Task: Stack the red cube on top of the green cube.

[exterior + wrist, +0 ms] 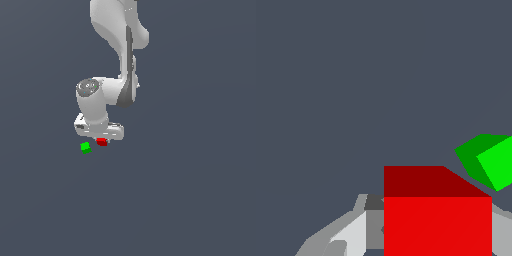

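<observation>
The red cube sits tucked right under my white gripper. In the wrist view the red cube fills the space between the two grey fingers of the gripper, and both fingers press against its sides. The green cube lies on the floor a short way toward the exterior view's left of the red one, apart from it. In the wrist view the green cube shows turned at an angle just beyond the red cube's corner. The fingertips are hidden in the exterior view.
Plain dark grey floor lies all around. The white arm rises above the gripper toward the top of the exterior view. No other objects show.
</observation>
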